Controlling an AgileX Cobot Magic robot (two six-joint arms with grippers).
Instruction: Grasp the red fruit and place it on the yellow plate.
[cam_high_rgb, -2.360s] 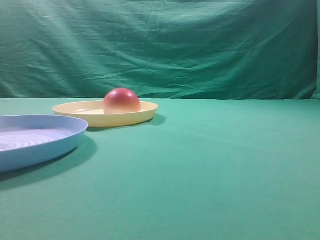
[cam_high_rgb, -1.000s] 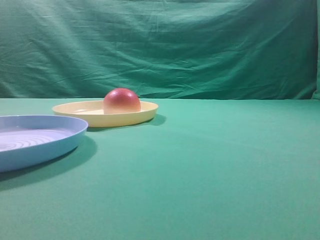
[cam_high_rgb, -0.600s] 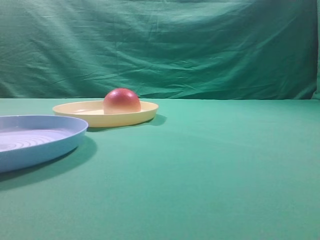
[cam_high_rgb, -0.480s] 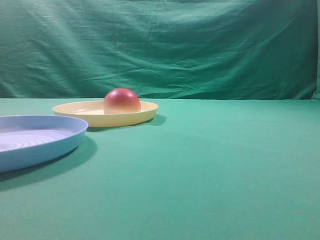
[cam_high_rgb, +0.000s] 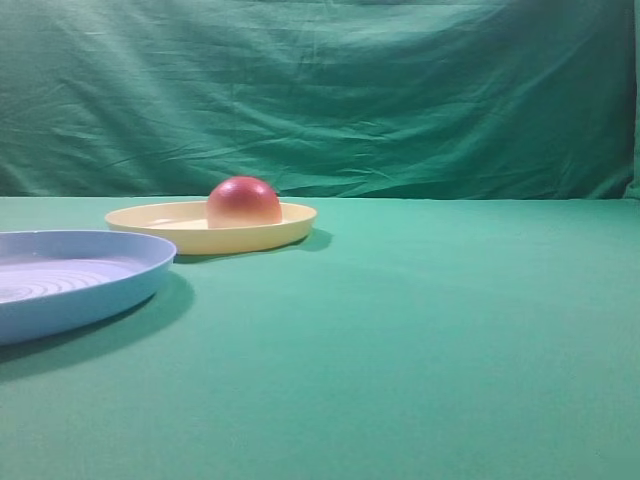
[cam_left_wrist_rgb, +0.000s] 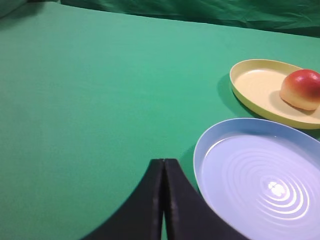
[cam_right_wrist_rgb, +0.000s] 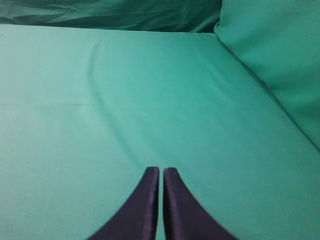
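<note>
In the exterior high view, the red fruit (cam_high_rgb: 243, 202) sits flat side down on the yellow plate (cam_high_rgb: 190, 236), right of the plate's middle, toward the far edge of the green worktop (cam_high_rgb: 420, 330). A light-blue plate (cam_high_rgb: 90, 290) with ridged rings lies nearer the camera at the worktop's left edge, apart from the yellow one. A wrinkled green cloth backdrop (cam_high_rgb: 320, 95) hangs behind. Neither tool shows in this view.

In the left wrist view, the left tool (cam_left_wrist_rgb: 163, 162) hangs over the worktop with its two dark fingers pressed together, only a thin seam between them, and nothing held. The light-blue plate (cam_left_wrist_rgb: 210, 145) lies just beside its tip, to the right. The yellow plate (cam_left_wrist_rgb: 250, 85) is beyond that, and the red fruit (cam_left_wrist_rgb: 301, 89) rests on its right part, well apart from the tool.

In the right wrist view, the right tool (cam_right_wrist_rgb: 160, 171) is likewise closed finger against finger, with nothing between them, above bare green cloth. Neither fruit nor plate appears here; a raised fold of green cloth (cam_right_wrist_rgb: 275, 55) fills the upper right corner.
</note>
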